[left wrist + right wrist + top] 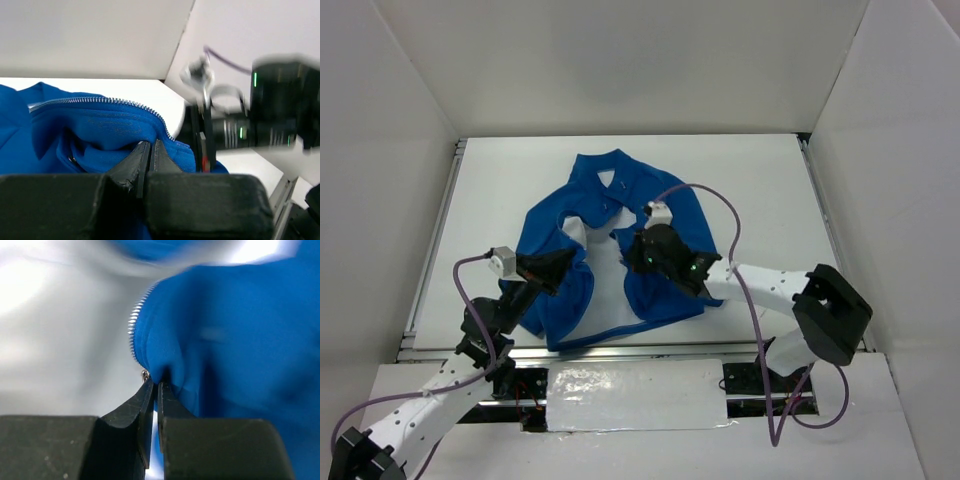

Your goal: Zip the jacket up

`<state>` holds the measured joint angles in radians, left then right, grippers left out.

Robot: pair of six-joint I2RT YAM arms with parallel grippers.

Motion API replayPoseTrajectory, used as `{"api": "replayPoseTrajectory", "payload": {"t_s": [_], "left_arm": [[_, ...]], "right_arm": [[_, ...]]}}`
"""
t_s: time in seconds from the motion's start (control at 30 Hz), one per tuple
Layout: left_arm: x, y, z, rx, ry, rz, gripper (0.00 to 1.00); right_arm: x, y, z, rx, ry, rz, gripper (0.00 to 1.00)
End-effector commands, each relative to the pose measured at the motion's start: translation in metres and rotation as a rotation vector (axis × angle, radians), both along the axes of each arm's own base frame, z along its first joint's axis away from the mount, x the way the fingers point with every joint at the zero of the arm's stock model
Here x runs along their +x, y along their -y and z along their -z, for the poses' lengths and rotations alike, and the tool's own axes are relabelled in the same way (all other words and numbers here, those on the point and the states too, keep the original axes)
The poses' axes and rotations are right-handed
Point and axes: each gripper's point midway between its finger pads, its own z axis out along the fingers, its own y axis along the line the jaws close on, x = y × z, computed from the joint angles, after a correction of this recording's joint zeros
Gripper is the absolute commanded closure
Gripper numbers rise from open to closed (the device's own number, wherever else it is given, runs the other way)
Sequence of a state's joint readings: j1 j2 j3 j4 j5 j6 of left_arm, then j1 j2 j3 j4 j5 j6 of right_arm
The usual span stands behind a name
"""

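Lying spread open on the white table (760,180), the jacket (610,195) is held at both front edges. The left gripper (563,264) is clamped on the fabric just beside the zipper teeth (100,101), and the right gripper (633,250) is pinched shut on the opposite toothed edge — the two edges are kept apart.

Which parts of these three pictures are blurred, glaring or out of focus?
Top external: sharp, with glare on the shiny strip at the near edge. Left wrist: zipper teeth sharp, the right arm blurred. Right wrist: the jacket smeared along the top, left side overexposed.
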<state>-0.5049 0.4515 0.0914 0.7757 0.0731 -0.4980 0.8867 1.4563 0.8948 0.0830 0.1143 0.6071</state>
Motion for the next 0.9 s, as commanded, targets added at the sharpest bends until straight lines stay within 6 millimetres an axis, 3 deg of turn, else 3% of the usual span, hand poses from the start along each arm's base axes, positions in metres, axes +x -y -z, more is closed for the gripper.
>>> {"api": "replayPoseTrajectory", "payload": {"t_s": [0.0,0.03,0.07,0.1,0.13,0.17,0.23,0.27,0.37,0.4,0.43,0.47,0.5,0.53,0.57,0.6,0.67,0.7,0.73,0.77,0.83,0.87], "left_arm": [[0.004,-0.010,-0.004,-0.032,-0.002,-0.060,1.00],[0.005,-0.010,-0.003,-0.020,-0.004,-0.064,1.00],[0.006,-0.010,-0.007,-0.015,-0.002,-0.066,1.00],[0.007,-0.009,-0.001,0.008,-0.023,-0.068,1.00],[0.009,-0.011,-0.005,0.007,-0.025,-0.080,1.00],[0.011,-0.015,-0.005,0.007,-0.033,-0.101,1.00],[0.009,-0.016,-0.006,0.014,-0.029,-0.106,1.00],[0.009,-0.017,-0.006,0.014,-0.028,-0.108,1.00],[0.007,-0.019,-0.006,0.015,-0.026,-0.115,1.00],[0.006,-0.019,-0.006,0.016,-0.024,-0.114,1.00],[0.006,-0.019,-0.003,0.020,-0.029,-0.111,1.00],[0.007,-0.018,-0.002,0.024,-0.032,-0.110,1.00],[0.007,-0.018,-0.001,0.026,-0.034,-0.107,1.00],[0.007,-0.017,0.000,0.028,-0.033,-0.106,1.00],[0.007,-0.016,0.001,0.032,-0.033,-0.099,1.00],[0.007,-0.015,-0.001,0.031,-0.029,-0.096,1.00],[0.008,-0.014,0.000,0.037,-0.032,-0.091,1.00],[0.008,-0.013,-0.001,0.037,-0.031,-0.090,1.00],[0.008,-0.013,-0.002,0.035,-0.032,-0.091,1.00],[0.008,-0.013,-0.003,0.036,-0.030,-0.091,1.00],[0.006,-0.011,-0.003,0.044,-0.024,-0.075,1.00],[0.005,-0.011,-0.003,0.047,-0.022,-0.075,1.00]], "right_arm": [[0.015,0.073,0.015,-0.137,0.158,0.371,1.00],[0.022,0.057,-0.034,0.120,0.294,0.370,1.00],[-0.002,0.056,-0.011,0.191,0.272,0.251,1.00],[0.001,0.058,-0.066,0.423,0.385,0.228,1.00],[-0.004,0.058,-0.072,0.472,0.416,0.174,1.00],[-0.023,0.033,-0.071,0.479,0.421,-0.044,1.00],[-0.013,0.017,-0.042,0.276,0.388,-0.140,1.00],[0.001,0.005,-0.044,0.224,0.387,-0.136,1.00],[0.016,0.021,-0.027,0.135,0.437,-0.031,1.00],[0.020,0.026,-0.043,0.157,0.522,-0.004,1.00],[0.015,0.033,-0.037,0.151,0.542,-0.007,1.00],[0.012,0.037,-0.063,0.220,0.642,0.004,1.00],[0.005,0.040,-0.074,0.270,0.685,-0.003,1.00],[-0.009,0.049,-0.072,0.310,0.702,-0.027,1.00],[-0.020,0.050,-0.088,0.410,0.715,-0.059,1.00],[-0.034,0.042,-0.089,0.445,0.700,-0.180,1.00],[-0.040,0.033,-0.085,0.459,0.665,-0.240,1.00],[-0.043,0.029,-0.073,0.463,0.633,-0.266,1.00],[-0.050,0.034,-0.095,0.554,0.697,-0.269,1.00],[-0.063,0.037,-0.087,0.581,0.687,-0.324,1.00],[-0.084,0.047,-0.112,0.717,0.712,-0.452,1.00],[-0.091,0.040,-0.125,0.736,0.733,-0.547,1.00]]}}
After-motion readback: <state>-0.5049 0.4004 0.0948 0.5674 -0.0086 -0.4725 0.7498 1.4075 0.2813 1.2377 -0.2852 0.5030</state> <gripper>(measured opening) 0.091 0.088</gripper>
